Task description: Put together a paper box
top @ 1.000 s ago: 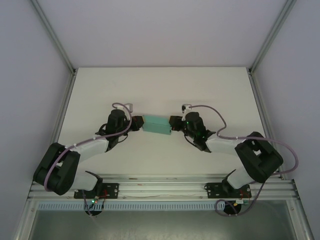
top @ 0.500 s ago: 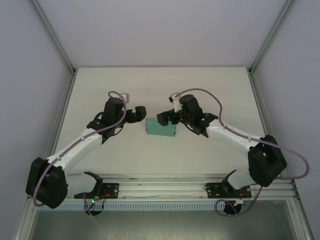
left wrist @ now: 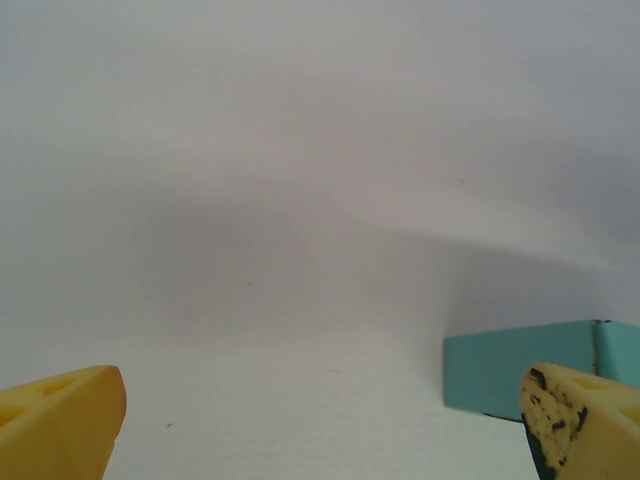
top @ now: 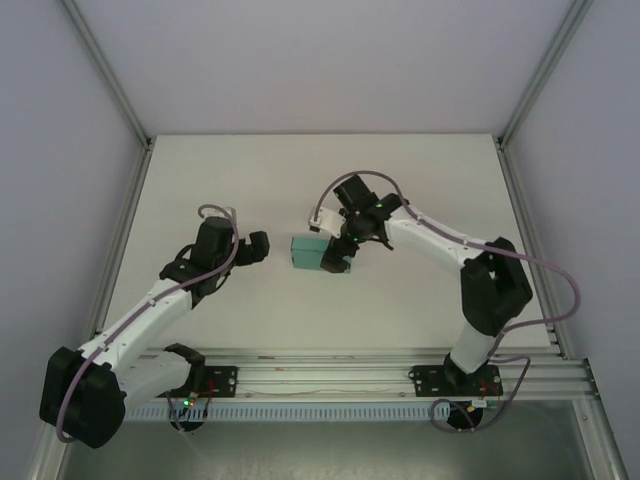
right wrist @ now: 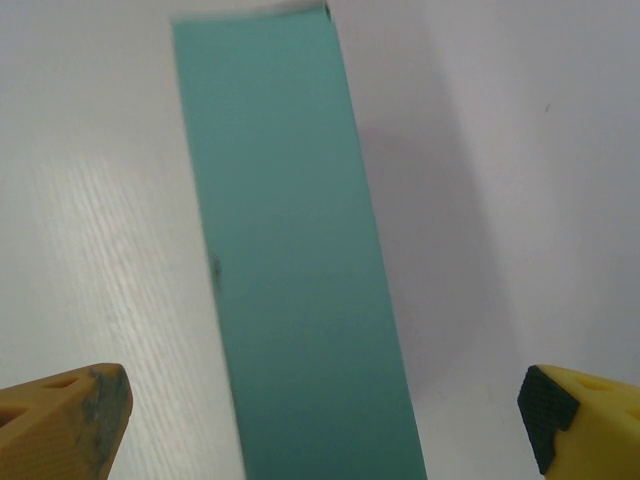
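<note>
The paper box (top: 316, 254) is a small closed teal rectangular box lying free on the white table. My right gripper (top: 343, 243) hangs over its right end, open. In the right wrist view the box (right wrist: 290, 260) runs lengthwise between the yellow fingertips (right wrist: 65, 418), with a gap on each side, and the gripper (right wrist: 322, 425) touches nothing. My left gripper (top: 257, 246) stands open to the left of the box, a short way off. From the left wrist camera the box's end (left wrist: 520, 365) sits at the lower right, behind the right fingertip (left wrist: 580, 425), with bare table between the tips of the gripper (left wrist: 320, 430).
The white table (top: 220, 180) is walled by grey panels with metal frame posts (top: 110, 80) at the back corners. An aluminium rail (top: 320, 370) carrying the arm bases runs along the near edge.
Both grippers opened and let go of the box, which now rests on the table. The left arm drew back to the left. The right arm swung round above the box.
</note>
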Tool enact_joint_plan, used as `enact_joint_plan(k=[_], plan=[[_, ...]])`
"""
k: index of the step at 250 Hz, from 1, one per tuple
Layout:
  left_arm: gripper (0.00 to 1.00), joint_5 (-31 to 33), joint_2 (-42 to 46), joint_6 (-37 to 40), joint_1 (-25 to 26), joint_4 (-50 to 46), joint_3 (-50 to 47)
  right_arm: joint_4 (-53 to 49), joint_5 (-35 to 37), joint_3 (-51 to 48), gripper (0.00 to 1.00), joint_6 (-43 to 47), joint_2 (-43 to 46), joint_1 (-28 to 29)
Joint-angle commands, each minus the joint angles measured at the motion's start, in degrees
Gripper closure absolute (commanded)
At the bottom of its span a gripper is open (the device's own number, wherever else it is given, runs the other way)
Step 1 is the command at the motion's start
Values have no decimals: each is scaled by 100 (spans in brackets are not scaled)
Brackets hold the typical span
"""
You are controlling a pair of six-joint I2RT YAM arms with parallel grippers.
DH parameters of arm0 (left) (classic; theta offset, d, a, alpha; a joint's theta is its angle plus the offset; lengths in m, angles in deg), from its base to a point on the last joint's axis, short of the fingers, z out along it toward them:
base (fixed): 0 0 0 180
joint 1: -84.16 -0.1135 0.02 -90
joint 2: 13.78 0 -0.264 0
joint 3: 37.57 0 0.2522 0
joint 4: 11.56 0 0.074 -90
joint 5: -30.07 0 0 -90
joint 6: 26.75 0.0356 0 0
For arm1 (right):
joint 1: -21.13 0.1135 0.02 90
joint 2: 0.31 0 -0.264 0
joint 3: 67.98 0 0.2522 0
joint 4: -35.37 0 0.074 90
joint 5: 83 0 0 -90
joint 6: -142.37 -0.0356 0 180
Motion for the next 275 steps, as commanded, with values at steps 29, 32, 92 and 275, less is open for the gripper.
enact_joint_plan(k=[29,32,92,275], plan=[[0,232,92,-151,-64,-165,-145,-84,1046,164,1,321,-616,283],[0,237,94,-163,-69,-173,-144,-50,1080,160,1,313,-638,294],[0,268,213,-177,-76,-237,-226,382,1680,63,15,100,-916,467],[0,344,403,-399,-86,-108,-500,3615,5261,-887,50,1522,-988,683]])
